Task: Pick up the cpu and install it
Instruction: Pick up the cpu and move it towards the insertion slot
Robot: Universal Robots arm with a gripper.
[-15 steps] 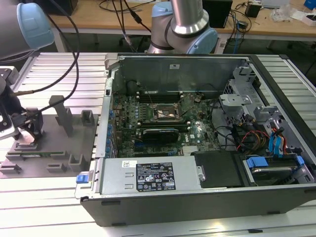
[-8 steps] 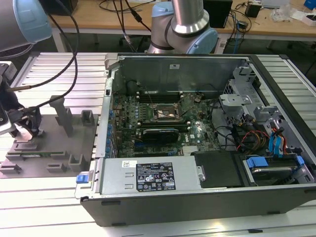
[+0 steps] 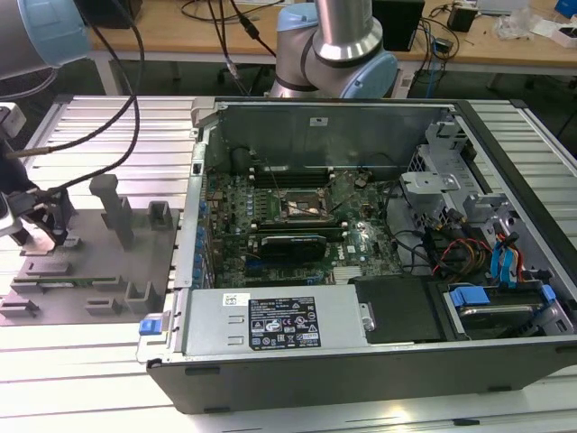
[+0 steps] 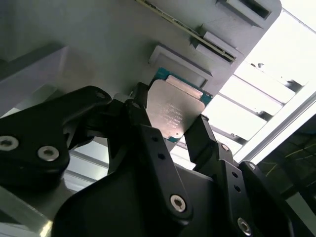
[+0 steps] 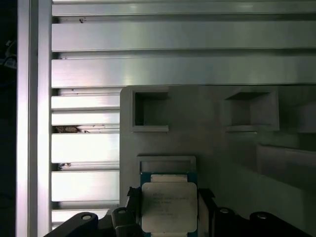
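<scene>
The cpu (image 4: 173, 111) is a small square chip with a silvery top and a green edge. It sits between the two black fingers of my gripper (image 4: 170, 119), which press on its opposite sides. In the first wrist view the cpu (image 5: 168, 205) lies just off a raised pocket of the grey fixture plate (image 5: 207, 148), with the gripper (image 5: 168, 200) around it. In the exterior view the gripper (image 3: 43, 236) hangs low over the fixture plate (image 3: 90, 271) at the exterior view's left. The open socket (image 3: 305, 209) sits mid-motherboard inside the computer case (image 3: 361, 388).
Upright grey posts (image 3: 115, 209) and small holders (image 3: 160, 216) stand on the fixture plate. A dark expansion card (image 3: 290, 244) lies just in front of the socket. Cables (image 3: 451, 253) and drive bays fill the case's right side. Ribbed aluminium table (image 3: 72, 361) surrounds everything.
</scene>
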